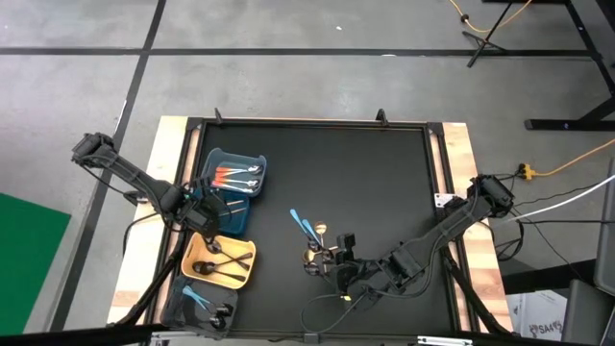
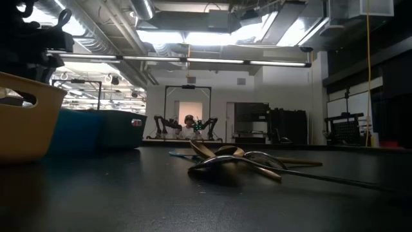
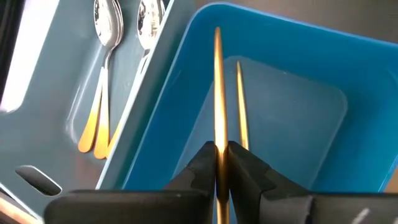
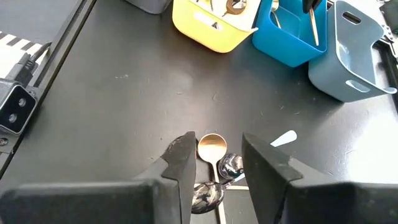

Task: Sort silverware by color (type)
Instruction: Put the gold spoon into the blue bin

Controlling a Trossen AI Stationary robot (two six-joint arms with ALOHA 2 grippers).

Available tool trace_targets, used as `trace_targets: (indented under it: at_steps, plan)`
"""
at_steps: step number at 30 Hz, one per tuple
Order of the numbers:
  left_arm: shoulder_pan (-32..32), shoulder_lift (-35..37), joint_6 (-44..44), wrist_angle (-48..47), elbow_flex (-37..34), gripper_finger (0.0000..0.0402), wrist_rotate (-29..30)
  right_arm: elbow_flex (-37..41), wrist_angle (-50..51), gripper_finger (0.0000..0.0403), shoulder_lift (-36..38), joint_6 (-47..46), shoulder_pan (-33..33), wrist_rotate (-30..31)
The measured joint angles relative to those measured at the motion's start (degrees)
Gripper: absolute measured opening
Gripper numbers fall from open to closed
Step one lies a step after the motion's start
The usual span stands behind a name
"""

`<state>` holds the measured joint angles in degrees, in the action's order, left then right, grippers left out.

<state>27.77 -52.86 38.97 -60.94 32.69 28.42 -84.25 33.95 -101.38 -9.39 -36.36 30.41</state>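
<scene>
Jaws apart above black tabletop [image 4: 112, 93] (bright ceiling lights [image 2: 193, 35])

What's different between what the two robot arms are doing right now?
The left gripper pinches a thin gold utensil handle over the bright blue bin; the right gripper holds nothing, its jaws spread.
The left gripper is above the bins; the right gripper hovers low over the loose gold spoon on the black table.
Both have dark two-fingered jaws.

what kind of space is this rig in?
Probably a robotics lab or workshop: bare concrete floor, exposed ceiling ducts and strip lights, and another pair of robot arms at a far bench.
</scene>
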Motion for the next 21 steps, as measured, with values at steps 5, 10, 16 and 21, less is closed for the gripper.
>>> trace_targets:
  at_steps: [5,10,16,21]
  plan:
    - [0.0,0.0,0.0,0.4,0.0,0.0028,0.3,0.0,0.0,0.0117,0.0,0.0,0.0,0.0]
    - [0.0,0.0,0.3,0.7,0.0,0.0029,0.9,0.0,0.0,0.0117,0.0,0.0,0.0,0.0]
    - [0.0,0.0,1.5,0.7,0.0,0.0029,1.0,0.0,0.0,0.0117,0.0,0.1,0.0,0.0]
    - [0.0,0.0,1.6,0.7,0.0,0.003,1.1,0.0,0.0,0.0117,0.0,0.1,0.0,0.0]
